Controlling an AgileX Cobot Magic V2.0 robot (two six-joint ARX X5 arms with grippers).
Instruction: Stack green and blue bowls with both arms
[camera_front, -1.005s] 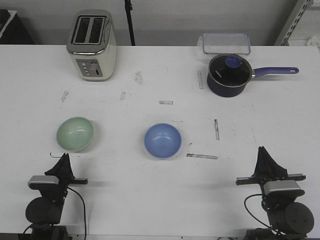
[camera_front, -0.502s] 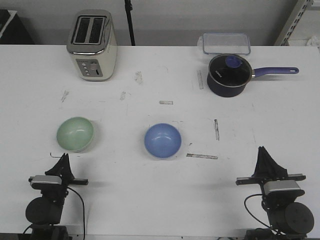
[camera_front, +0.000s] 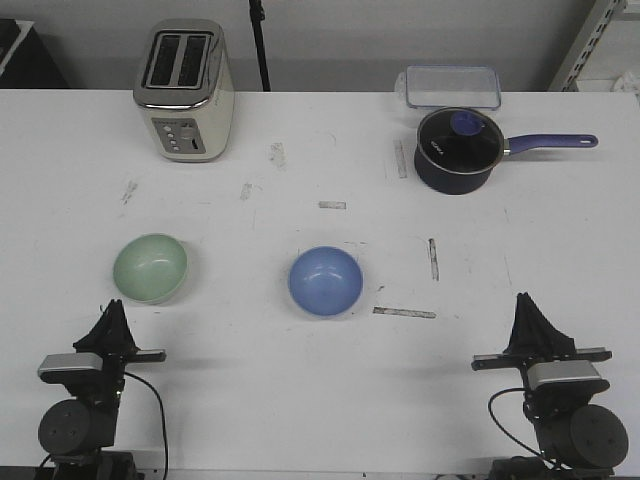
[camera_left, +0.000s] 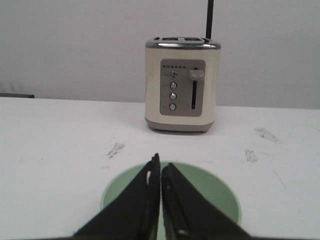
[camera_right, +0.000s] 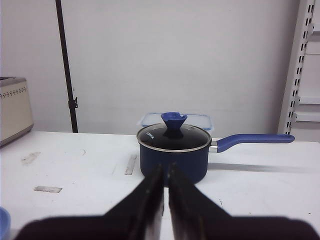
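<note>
Each pincer, left (camera_front: 113, 312) and right (camera_front: 528, 306), is closed on nothing at the near tabletop (camera_front: 300, 390) edge, the left pointed at the green bowl (camera_front: 150, 267), seemingly lining up a grasp, with the blue bowl (camera_front: 325, 281) mid-table.

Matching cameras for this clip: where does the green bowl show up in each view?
Front view: green bowl at left of the table, just ahead of the left gripper.
Left wrist view: low centre, partly behind the shut fingertips.
Right wrist view: not in it.
Shared landmark: the toaster.
</note>
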